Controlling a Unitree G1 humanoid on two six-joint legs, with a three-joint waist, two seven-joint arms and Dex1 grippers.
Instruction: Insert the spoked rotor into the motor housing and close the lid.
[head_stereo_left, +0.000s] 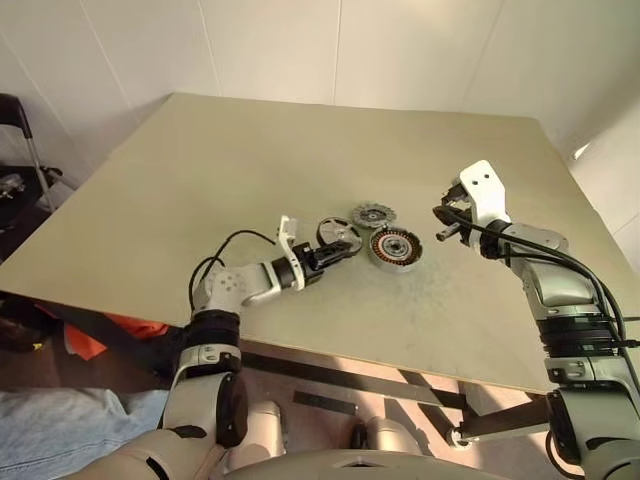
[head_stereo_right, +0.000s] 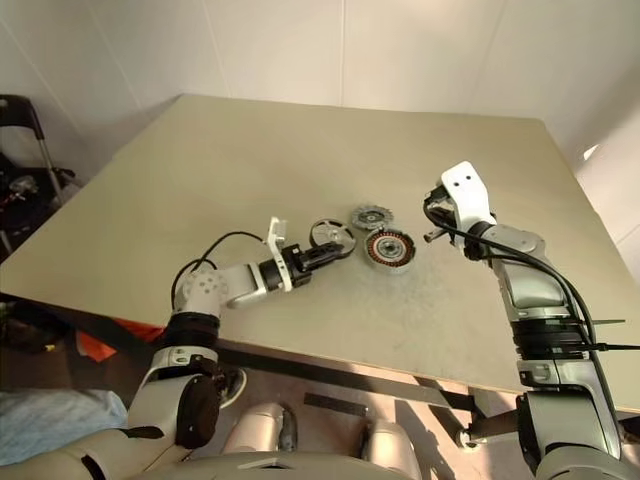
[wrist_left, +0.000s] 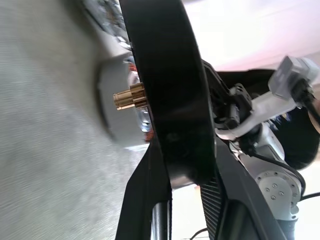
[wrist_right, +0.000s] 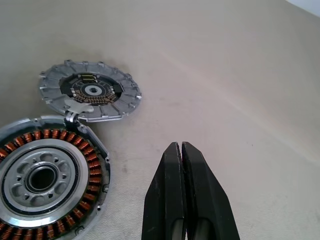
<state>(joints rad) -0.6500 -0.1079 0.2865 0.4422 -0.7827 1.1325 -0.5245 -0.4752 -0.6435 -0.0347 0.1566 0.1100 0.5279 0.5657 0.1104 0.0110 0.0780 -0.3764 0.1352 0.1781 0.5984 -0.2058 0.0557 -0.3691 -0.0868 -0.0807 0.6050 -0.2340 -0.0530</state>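
Left end effector (head_stereo_left: 345, 250) grips spoked rotor (head_stereo_left: 339, 236) beside motor housing (head_stereo_left: 395, 247)

Spoked rotor (head_stereo_left: 339, 236) raised beside motor housing (head_stereo_left: 394, 248); lid (head_stereo_left: 373, 215) flat behind.

A bare lab or test room: plain beige table (head_stereo_left: 250, 170), white panelled walls (head_stereo_left: 300, 50).

Table (head_stereo_left: 230, 180) is bare around the parts, wide free room on every side. Housing (head_stereo_left: 394, 247) sits open-topped, nothing over it. Lid (head_stereo_left: 373, 214) lies touching its far edge, blocking approach from behind. Left gripper (head_stereo_left: 345, 247) holding the rotor (head_stereo_left: 339, 235) crowds the housing's left side. Right gripper (head_stereo_left: 442, 222) hangs clear to the right, with a gap between.
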